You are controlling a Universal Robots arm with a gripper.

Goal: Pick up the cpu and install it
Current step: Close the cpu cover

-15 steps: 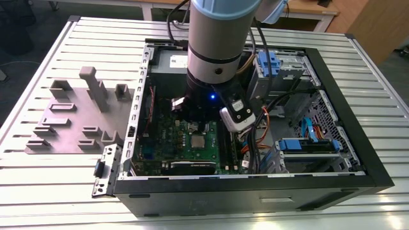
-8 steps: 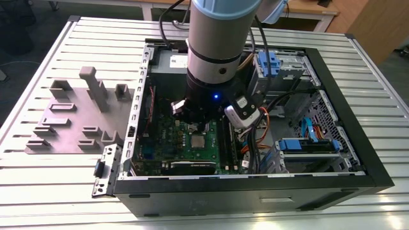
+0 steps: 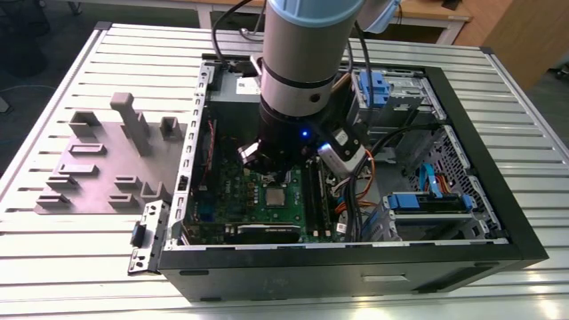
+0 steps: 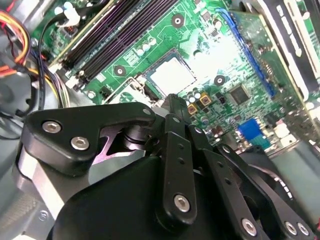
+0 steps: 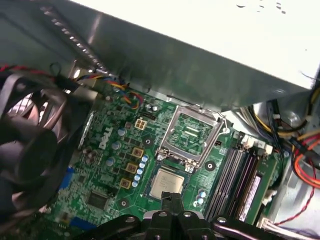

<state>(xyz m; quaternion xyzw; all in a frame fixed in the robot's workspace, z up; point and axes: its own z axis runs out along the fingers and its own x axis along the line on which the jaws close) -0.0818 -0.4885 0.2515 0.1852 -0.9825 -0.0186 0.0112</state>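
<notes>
The cpu (image 5: pixel 167 182), a small square chip with a silvery top, lies flat on the green motherboard (image 5: pixel 112 165), beside the raised socket bracket (image 5: pixel 192 134). In the second wrist view the cpu (image 4: pixel 172 75) shows bright just past my black fingertips. My gripper (image 5: pixel 172 197) hovers right over the chip's near edge, its two fingers pressed together with nothing between them. In the second wrist view the gripper (image 4: pixel 173 100) is likewise shut. In the exterior view the cpu (image 3: pixel 276 195) sits below my arm (image 3: pixel 302 80) inside the open computer case (image 3: pixel 356 257).
A black fan (image 5: pixel 30 145) stands close beside the board. Memory slots (image 5: pixel 235 175) and orange cables (image 5: pixel 305 165) lie on the other side. The case's metal wall (image 5: pixel 200 65) rises behind the socket. A grey fixture plate (image 3: pixel 106 167) lies on the table at the exterior view's left.
</notes>
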